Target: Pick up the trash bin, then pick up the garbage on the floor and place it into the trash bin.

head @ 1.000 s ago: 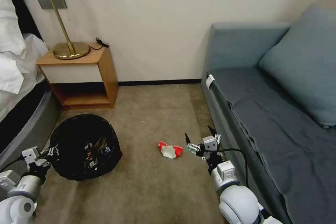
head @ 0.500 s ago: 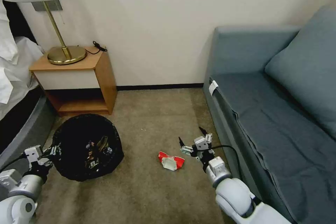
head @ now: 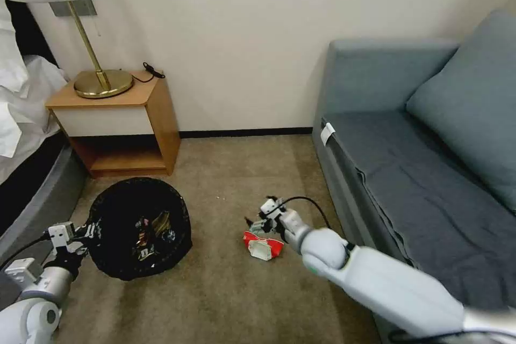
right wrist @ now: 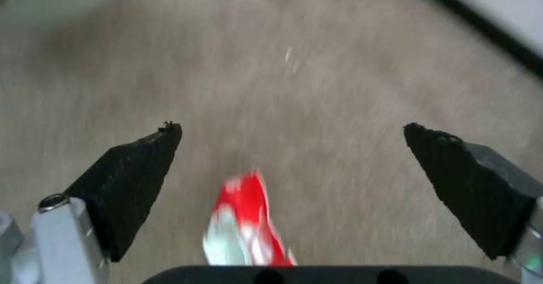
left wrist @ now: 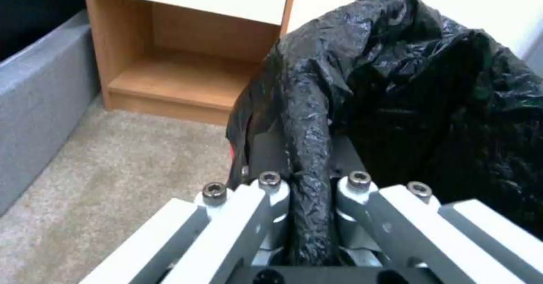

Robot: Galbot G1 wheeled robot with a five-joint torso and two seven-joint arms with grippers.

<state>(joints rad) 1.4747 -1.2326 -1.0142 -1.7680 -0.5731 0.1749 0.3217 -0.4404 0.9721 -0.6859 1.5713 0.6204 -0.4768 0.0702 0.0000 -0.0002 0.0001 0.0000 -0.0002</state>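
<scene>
The trash bin (head: 141, 226), lined with a glossy black bag, is at the left over the carpet with litter inside. My left gripper (head: 86, 232) is shut on its near rim; the left wrist view shows the bagged rim (left wrist: 308, 148) pinched between the fingers of the left gripper (left wrist: 308, 184). A red-and-white wrapper (head: 263, 247), a piece of the garbage, lies on the carpet in the middle. My right gripper (head: 259, 210) hangs open just above its far edge. In the right wrist view the wrapper (right wrist: 243, 229) lies between and behind the spread fingertips of the right gripper (right wrist: 291, 133).
A wooden nightstand (head: 129, 129) with a brass lamp (head: 102, 83) stands against the wall behind the bin. A bed (head: 27, 161) borders the left side, and a grey-blue sofa (head: 419, 172) borders the right. Open carpet lies between them.
My right arm has reached forward and to the left, bringing the open gripper from beside the wrapper to just over it. The left gripper has kept its hold on the bin.
</scene>
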